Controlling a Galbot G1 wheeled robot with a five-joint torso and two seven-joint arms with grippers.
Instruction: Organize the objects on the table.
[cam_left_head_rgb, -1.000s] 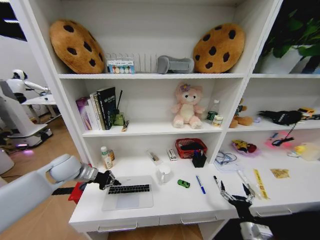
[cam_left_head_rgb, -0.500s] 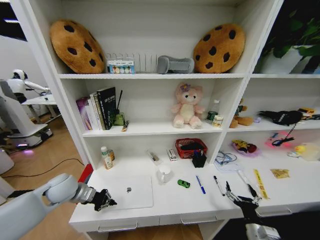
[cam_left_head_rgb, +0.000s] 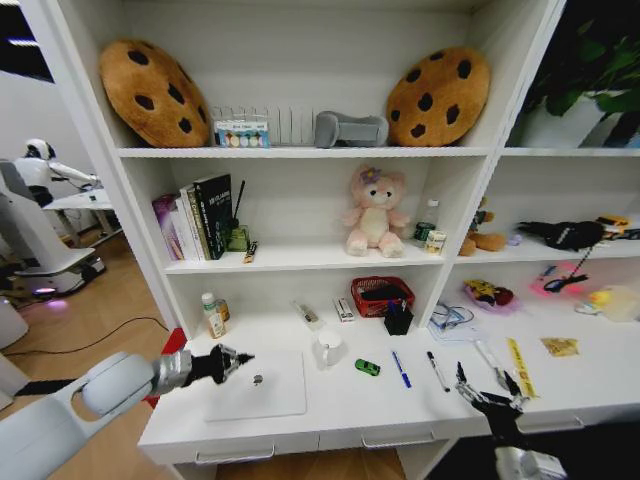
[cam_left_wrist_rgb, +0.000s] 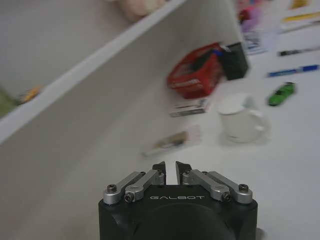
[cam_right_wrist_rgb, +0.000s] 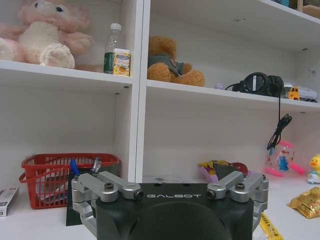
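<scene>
The laptop (cam_left_head_rgb: 258, 385) lies closed, a flat silver-white slab on the left part of the white table (cam_left_head_rgb: 340, 412). My left gripper (cam_left_head_rgb: 235, 360) hovers above its back left corner, shut with nothing in it; in the left wrist view its fingertips (cam_left_wrist_rgb: 159, 168) nearly meet. To the right of the laptop lie the green toy car (cam_left_head_rgb: 367, 367) (cam_left_wrist_rgb: 281, 94), the blue pen (cam_left_head_rgb: 401, 369) (cam_left_wrist_rgb: 292, 71) and the black pen (cam_left_head_rgb: 438, 371) (cam_left_wrist_rgb: 299, 50). My right gripper (cam_left_head_rgb: 490, 392) (cam_right_wrist_rgb: 170, 194) hangs open over the table's front right, a little right of the black pen.
A white mug (cam_left_head_rgb: 328, 347) (cam_left_wrist_rgb: 240, 120) stands behind the laptop's right corner. At the back are a red basket (cam_left_head_rgb: 381, 295) (cam_right_wrist_rgb: 60, 177), a black pen holder (cam_left_head_rgb: 398, 318) and a bottle (cam_left_head_rgb: 212, 315). A yellow strip (cam_left_head_rgb: 519, 367) lies at the right. Shelf uprights and boards rise behind.
The laptop, open a second ago, is now closed. My left gripper dropped to its front left edge, then rose to its back left corner. The right gripper drifted slightly right.
</scene>
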